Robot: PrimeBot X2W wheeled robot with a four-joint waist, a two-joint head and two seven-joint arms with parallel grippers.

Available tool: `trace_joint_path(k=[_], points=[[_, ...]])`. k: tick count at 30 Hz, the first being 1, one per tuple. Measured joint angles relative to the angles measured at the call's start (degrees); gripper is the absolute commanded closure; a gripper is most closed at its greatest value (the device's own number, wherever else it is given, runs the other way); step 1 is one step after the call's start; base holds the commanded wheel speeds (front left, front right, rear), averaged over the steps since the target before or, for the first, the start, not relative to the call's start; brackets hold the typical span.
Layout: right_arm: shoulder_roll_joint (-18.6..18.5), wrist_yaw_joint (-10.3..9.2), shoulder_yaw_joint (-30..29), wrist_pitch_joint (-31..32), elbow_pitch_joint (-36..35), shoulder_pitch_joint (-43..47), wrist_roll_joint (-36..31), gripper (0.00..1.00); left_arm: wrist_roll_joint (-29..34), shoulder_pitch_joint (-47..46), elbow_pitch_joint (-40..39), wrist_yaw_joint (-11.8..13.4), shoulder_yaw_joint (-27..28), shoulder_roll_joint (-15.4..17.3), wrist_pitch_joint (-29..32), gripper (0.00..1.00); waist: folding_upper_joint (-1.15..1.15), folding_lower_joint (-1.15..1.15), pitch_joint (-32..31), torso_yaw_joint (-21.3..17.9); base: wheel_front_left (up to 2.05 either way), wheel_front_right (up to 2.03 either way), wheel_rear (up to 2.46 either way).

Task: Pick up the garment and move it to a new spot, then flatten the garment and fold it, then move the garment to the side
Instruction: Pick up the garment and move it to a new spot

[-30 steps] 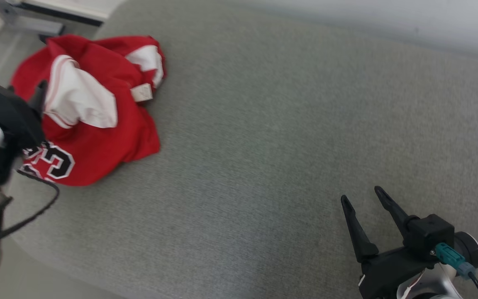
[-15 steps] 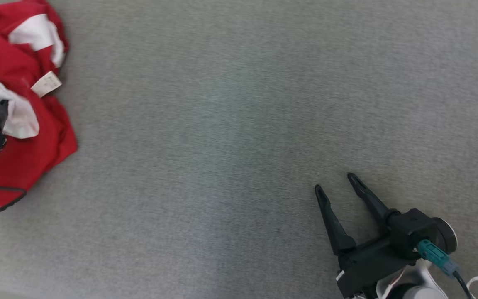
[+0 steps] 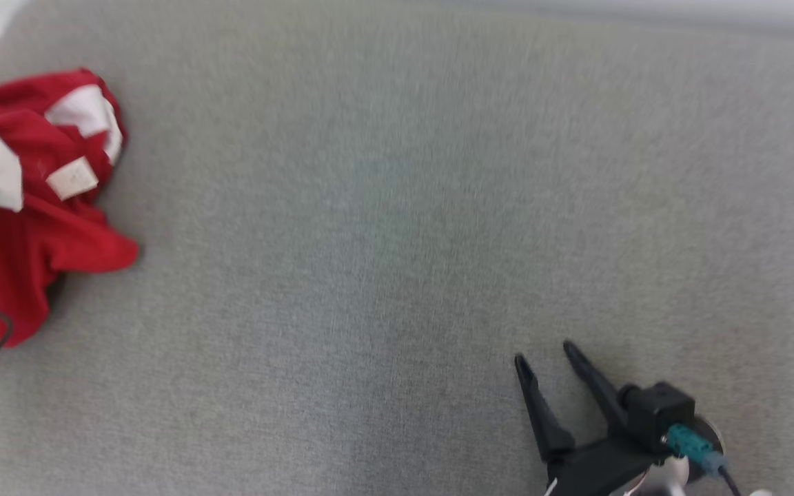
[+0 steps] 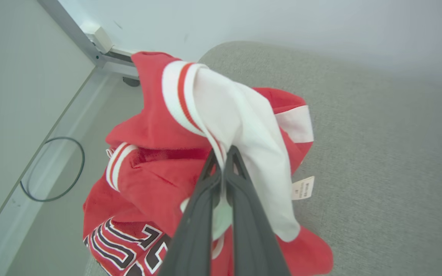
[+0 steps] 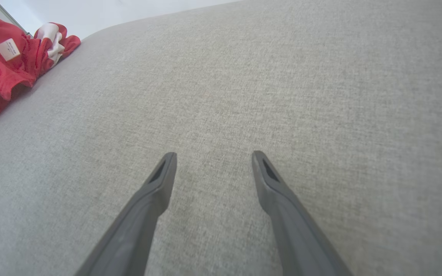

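Left wrist view: red and white garment (image 4: pixel 148 161), crumpled in a heap at the left edge of the counter (image 3: pixel 397 207), toward its far corner; over the edge or just short of it, hard to tell. White sleeve fold pinched between the closed fingers of the left hand (image 4: pixel 225 153) and drawn up above the rest of the heap. Thin hold, perhaps a single layer: likely to slip free under a quick pull. Might also drag the heap off the left edge onto the floor if swung that way rather than toward the bare middle. Could come up twisted and land bunched, making the flattening harder. No clean long axis while crumpled; roughly stretched near to far along the left edge, black and white lettering at the near end, white label (image 4: pixel 302 188) and striped cuff toward the far end. Right hand (image 3: pixel 545 353) open, holding nothing, low over bare counter at the near right, well apart from the garment.
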Motion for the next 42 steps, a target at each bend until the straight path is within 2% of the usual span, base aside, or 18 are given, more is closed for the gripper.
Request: trace_joint_path(k=[7,15,22,29,36,42], points=[[0.59,-0.01,-1.48,-3.49,5.32,2.16,2.88,0.0,-0.34,-2.49,-6.9,-2.01,-2.57,-0.86,2.2,1.0,0.0,-0.01,-9.3,-0.51,0.0,0.0,0.0],[0.7,-0.01,-3.24,-5.57,7.27,3.8,4.92,0.0,-0.74,-9.26,-14.85,-3.49,-5.66,-3.97,0.3,1.0,-0.02,-0.02,-18.65,-2.93,0.0,0.0,0.0],[0.76,-0.02,-4.98,-5.5,7.25,4.54,4.9,0.0,-2.76,-13.47,-19.03,-4.04,-9.03,-8.37,-1.89,1.0,-0.01,-0.02,-22.35,-9.05,0.0,0.0,0.0],[0.77,-0.02,-4.89,-5.2,6.78,4.95,5.37,0.0,-4.37,-13.61,-20.03,-4.26,-13.26,-10.59,-1.6,1.0,-0.01,-0.01,-23.51,-17.17,0.0,0.0,0.0],[0.78,-0.02,-5.88,-5.41,7.08,4.94,5.88,0.0,-7.58,-7.53,-22.36,-4.34,-17.56,-13.08,-2.86,1.0,-0.01,0.0,-23.37,-24.65,0.0,0.0,0.0],[0.75,-0.02,-6.94,-5.91,7.27,4.94,6.19,0.0,-9.81,0.91,-23.02,-4.35,-22.02,-15.41,-4.6,1.0,-0.01,0.0,-22.42,-27.95,0.0,0.0,0.0]])
